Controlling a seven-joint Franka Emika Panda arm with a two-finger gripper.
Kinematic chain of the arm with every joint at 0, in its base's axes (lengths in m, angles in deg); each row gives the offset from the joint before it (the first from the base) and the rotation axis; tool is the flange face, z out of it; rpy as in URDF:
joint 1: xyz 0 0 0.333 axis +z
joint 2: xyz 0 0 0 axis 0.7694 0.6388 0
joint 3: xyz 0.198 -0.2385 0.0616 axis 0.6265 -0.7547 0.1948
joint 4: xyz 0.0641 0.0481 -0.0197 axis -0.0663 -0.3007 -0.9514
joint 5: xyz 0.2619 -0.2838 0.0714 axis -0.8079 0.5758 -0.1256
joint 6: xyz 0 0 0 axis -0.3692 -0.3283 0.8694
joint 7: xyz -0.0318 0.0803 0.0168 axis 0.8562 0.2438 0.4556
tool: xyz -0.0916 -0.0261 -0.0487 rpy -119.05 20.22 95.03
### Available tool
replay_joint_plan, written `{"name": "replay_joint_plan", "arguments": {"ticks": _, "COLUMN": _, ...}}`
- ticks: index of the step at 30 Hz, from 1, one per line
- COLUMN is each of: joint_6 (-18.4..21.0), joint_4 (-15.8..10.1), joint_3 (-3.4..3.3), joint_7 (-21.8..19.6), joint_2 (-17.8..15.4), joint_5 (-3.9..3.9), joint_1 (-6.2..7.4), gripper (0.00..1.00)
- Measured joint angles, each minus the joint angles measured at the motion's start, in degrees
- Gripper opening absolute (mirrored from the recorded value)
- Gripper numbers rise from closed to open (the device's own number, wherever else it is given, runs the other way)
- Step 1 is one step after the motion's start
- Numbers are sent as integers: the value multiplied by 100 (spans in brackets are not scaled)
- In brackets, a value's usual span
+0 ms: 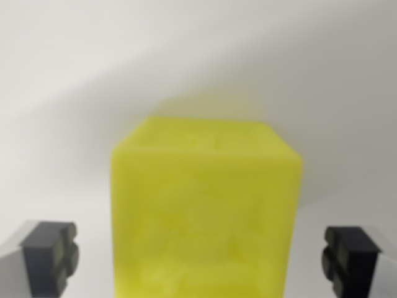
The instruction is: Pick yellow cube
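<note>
Filling the lower middle of the wrist view, yellow cube (pixel 206 214), blurred from closeness, resting on pale bench (pixel 68 93). Spread wide, end effector (pixel 201 259), one dark pad (pixel 53 256) on each side of the cube, neither touching.

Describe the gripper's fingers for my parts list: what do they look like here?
Only the tips of the gripper show. Its two fingers end in dark grey, blocky pads with ridged, stepped faces, mounted on lighter silver-grey metal. No cables or markings are visible; the picture is blurred.
</note>
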State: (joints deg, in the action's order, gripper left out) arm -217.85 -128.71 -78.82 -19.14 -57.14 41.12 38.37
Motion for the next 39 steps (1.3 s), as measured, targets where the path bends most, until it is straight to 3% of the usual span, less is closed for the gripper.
{"name": "replay_joint_plan", "arguments": {"ticks": 11, "joint_6": -276, "joint_4": 111, "joint_3": 2, "joint_7": 140, "joint_2": 389, "joint_5": -185, "joint_1": 36, "gripper": 100}}
{"name": "replay_joint_plan", "arguments": {"ticks": 12, "joint_6": -279, "joint_4": 115, "joint_3": -9, "joint_7": 160, "joint_2": 393, "joint_5": -210, "joint_1": 53, "gripper": 0}}
{"name": "replay_joint_plan", "arguments": {"ticks": 18, "joint_6": -215, "joint_4": 87, "joint_3": -21, "joint_7": 140, "joint_2": 300, "joint_5": -193, "joint_1": 60, "gripper": 0}}
{"name": "replay_joint_plan", "arguments": {"ticks": 29, "joint_6": 138, "joint_4": -40, "joint_3": -23, "joint_7": -26, "joint_2": -185, "joint_5": 26, "joint_1": 17, "gripper": 0}}
{"name": "replay_joint_plan", "arguments": {"ticks": 39, "joint_6": 487, "joint_4": -123, "joint_3": -17, "joint_7": -128, "joint_2": -619, "joint_5": 165, "joint_1": -16, "gripper": 0}}
